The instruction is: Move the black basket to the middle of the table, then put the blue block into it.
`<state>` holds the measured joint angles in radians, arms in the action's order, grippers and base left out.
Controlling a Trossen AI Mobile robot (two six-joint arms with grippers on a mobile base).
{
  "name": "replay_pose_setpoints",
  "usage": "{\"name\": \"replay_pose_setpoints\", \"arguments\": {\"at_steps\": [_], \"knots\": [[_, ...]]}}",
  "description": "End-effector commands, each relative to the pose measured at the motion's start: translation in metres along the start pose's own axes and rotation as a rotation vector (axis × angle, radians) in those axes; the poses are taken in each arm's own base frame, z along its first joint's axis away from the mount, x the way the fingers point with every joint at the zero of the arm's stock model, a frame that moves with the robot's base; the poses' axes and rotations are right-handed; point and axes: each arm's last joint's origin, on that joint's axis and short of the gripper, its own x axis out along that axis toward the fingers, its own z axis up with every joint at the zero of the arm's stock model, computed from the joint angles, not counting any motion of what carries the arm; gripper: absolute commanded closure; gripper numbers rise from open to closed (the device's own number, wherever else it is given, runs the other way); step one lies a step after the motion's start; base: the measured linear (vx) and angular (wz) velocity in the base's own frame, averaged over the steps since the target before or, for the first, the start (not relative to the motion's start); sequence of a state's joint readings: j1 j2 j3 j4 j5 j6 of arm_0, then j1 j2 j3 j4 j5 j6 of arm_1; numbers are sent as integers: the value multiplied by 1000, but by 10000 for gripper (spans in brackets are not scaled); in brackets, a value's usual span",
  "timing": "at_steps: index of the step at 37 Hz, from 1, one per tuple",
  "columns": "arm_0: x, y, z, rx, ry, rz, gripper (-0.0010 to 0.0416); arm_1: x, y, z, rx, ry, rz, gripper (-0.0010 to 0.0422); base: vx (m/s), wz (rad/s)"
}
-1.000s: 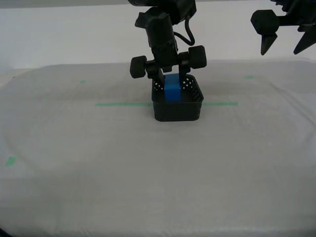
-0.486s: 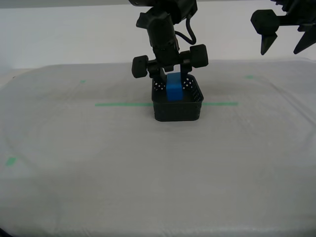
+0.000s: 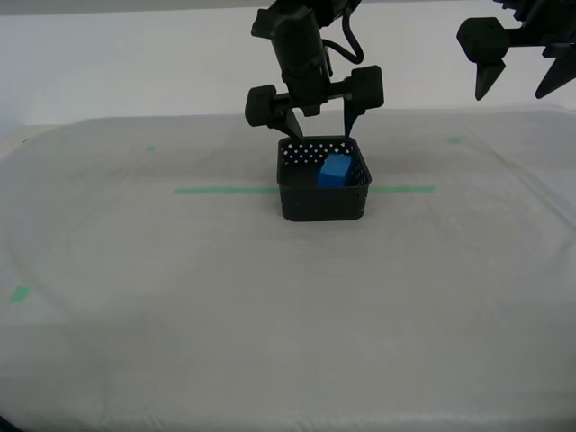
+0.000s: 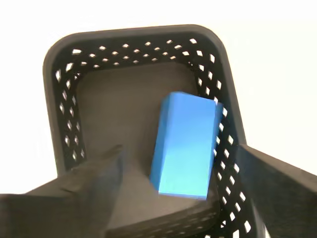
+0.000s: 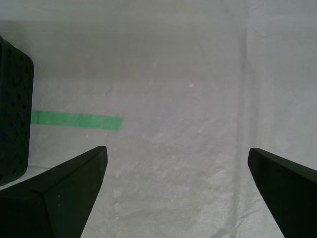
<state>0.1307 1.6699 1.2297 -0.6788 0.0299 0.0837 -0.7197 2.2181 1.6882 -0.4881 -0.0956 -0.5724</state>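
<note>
The black basket (image 3: 324, 202) stands on the white table (image 3: 270, 306), on the green tape line (image 3: 225, 190), near the middle of the exterior view. The blue block (image 3: 334, 170) lies tilted inside it, leaning toward the wall on the exterior view's right. My second gripper (image 3: 322, 126) hangs open just above the basket's rim, touching nothing. The second wrist view looks down past my second gripper (image 4: 178, 148) at the blue block (image 4: 185, 146) on the floor of the black basket (image 4: 64, 124). My first gripper (image 3: 514, 90) hovers open, high at the exterior view's right.
Small green marks (image 3: 18, 293) (image 3: 150, 148) (image 3: 455, 140) dot the cloth. The first wrist view shows my first gripper (image 5: 177, 150) over bare cloth, an end of green tape (image 5: 77, 120) and one corner of the basket (image 5: 12, 114).
My second gripper has opened and risen a little. The blue block, held upright between its fingers before, has dropped and now lies tilted in the basket. The first arm has not moved.
</note>
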Motion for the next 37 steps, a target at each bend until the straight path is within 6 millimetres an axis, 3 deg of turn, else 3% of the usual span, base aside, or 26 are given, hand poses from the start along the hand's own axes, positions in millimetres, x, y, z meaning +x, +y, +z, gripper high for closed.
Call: {"name": "replay_pose_setpoints", "arguments": {"at_steps": [1, 3, 7, 12, 15, 24, 37], "knots": [[0, 0, 0, 1, -1, 3, 7, 0, 1, 0, 5, 7, 8, 26, 0, 0], [0, 0, 0, 1, -1, 2, 7, 0, 2, -1, 8, 19, 16, 0, 0, 0], [0, 0, 0, 1, -2, 2, 7, 0, 3, -2, 15, 32, 24, 32, 0, 0], [0, 0, 0, 1, -1, 2, 7, 0, 4, -2, 54, 33, 26, 4, 0, 0], [0, 0, 0, 1, -1, 2, 7, 0, 4, -2, 74, 37, 28, 18, 0, 0], [0, 0, 0, 1, -2, 2, 7, -3, 7, -3, 98, 44, 63, 9, 0, 0], [0, 0, 1, 1, -4, 3, 7, -26, 13, 4, 93, 17, 132, 11, 0, 0]]}}
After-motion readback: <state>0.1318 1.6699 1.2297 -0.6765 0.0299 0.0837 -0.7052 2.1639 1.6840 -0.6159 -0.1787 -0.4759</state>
